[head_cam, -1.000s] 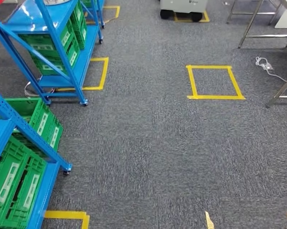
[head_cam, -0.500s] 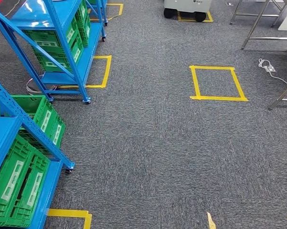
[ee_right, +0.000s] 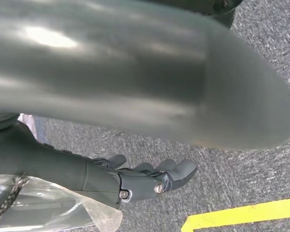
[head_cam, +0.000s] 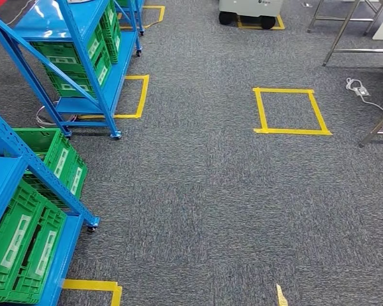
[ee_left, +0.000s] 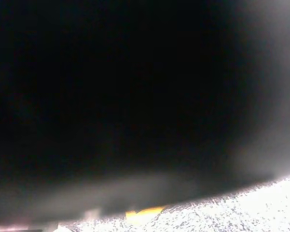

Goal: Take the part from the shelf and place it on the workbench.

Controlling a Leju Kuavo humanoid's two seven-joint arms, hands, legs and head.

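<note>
Bright blue shelf, green crates with pale label patches, speckled dark grey carpet, yellow tape square, white cable, white cart on black wheels, dark grey hand, yellow tape strip

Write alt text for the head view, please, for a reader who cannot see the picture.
A grey carpet floor seen from above, with two blue shelf racks on the left holding green crates. A yellow tape square marks the carpet right of centre, and metal table legs stand at the far right.
</note>
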